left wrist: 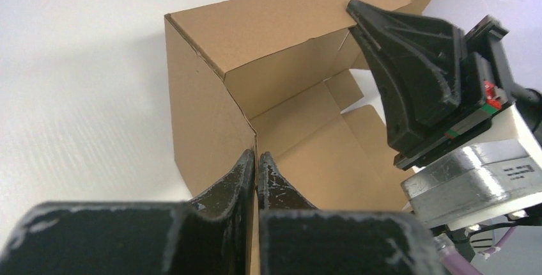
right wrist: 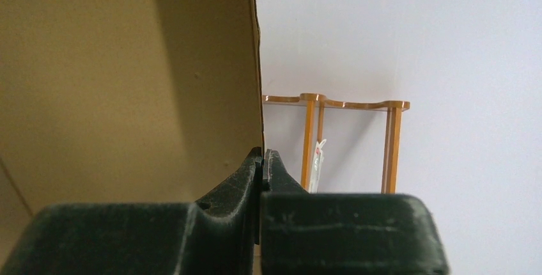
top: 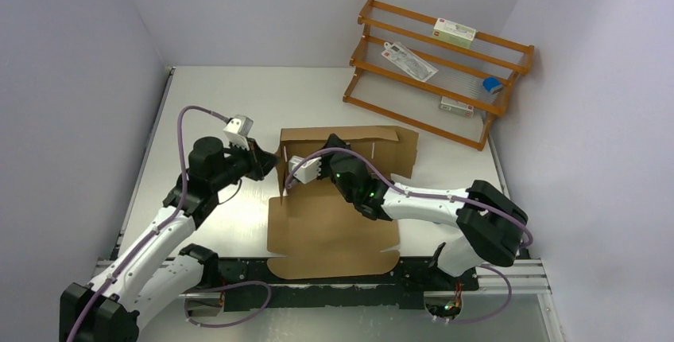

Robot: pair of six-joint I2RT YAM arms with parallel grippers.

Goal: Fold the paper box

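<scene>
Your L claw (left wrist: 257,157) is pinched tight on the edge of the box's (top: 334,227) raised left wall. Your R claw (right wrist: 263,155) is clamped on the rear wall's edge. Box sits mid-table (top: 222,95) btwn both arms, w/ its front panel flat toward the bases. Wooden rack (top: 439,71) stands at far right corner, well apart

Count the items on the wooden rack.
4 on the wooden rack: a white carton on the top tier, a flat packet one tier down, a blue-and-white tin lower, at right, a small white carton beside it. More could be hidden.
</scene>
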